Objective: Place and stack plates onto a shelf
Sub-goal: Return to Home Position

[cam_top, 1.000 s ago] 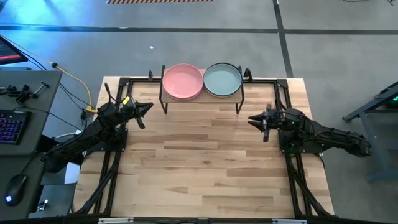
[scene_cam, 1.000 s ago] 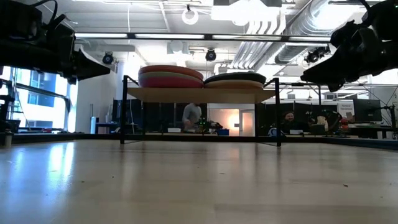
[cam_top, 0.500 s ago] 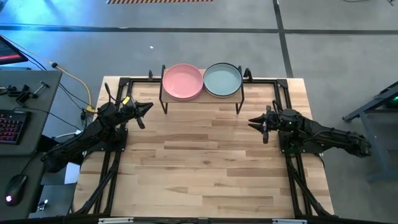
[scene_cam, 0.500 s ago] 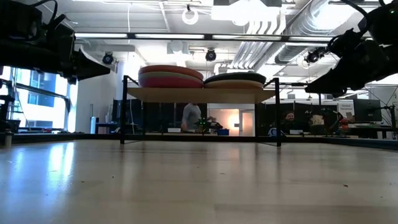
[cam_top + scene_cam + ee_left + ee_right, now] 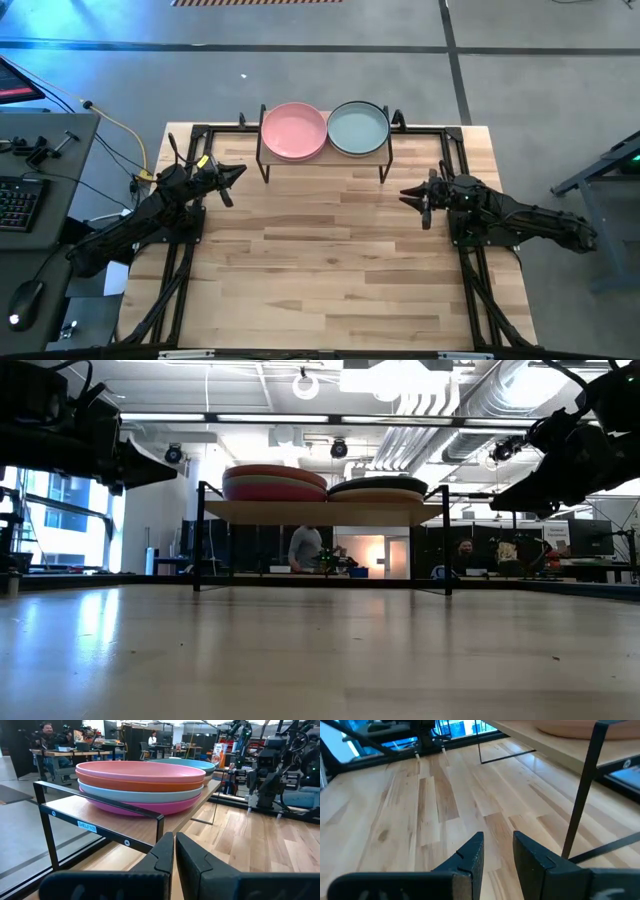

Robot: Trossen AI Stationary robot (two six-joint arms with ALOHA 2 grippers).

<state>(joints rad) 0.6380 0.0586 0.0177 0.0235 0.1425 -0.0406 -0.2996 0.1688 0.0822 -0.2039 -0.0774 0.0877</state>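
Two stacks of plates sit side by side on the shelf [image 5: 322, 158], which stands at the far edge of the table [image 5: 330, 280]. Its long axis runs left to right across the table. A small blue label [image 5: 86, 826] on the shelf's black rail begins "SHELF"; the characters after that are too small to read.

From the top, the left stack holds a pink plate [image 5: 294, 130], a terracotta orange plate [image 5: 140, 784], a pale grey-green plate [image 5: 130, 795] and a magenta plate [image 5: 135, 807]. All lie flat with rims up. The right stack is topped by a second grey-green plate [image 5: 358, 128], with a charcoal plate [image 5: 212, 768] under it and a tan rim below that.

The left gripper [image 5: 235, 173] hovers near the shelf's left legs, pointing toward the shelf. Its fingers are pressed almost together and hold nothing. The right gripper [image 5: 405, 195] hangs just off the shelf's right end, pointing left across the table. A narrow gap parts its fingers, and it is empty too.
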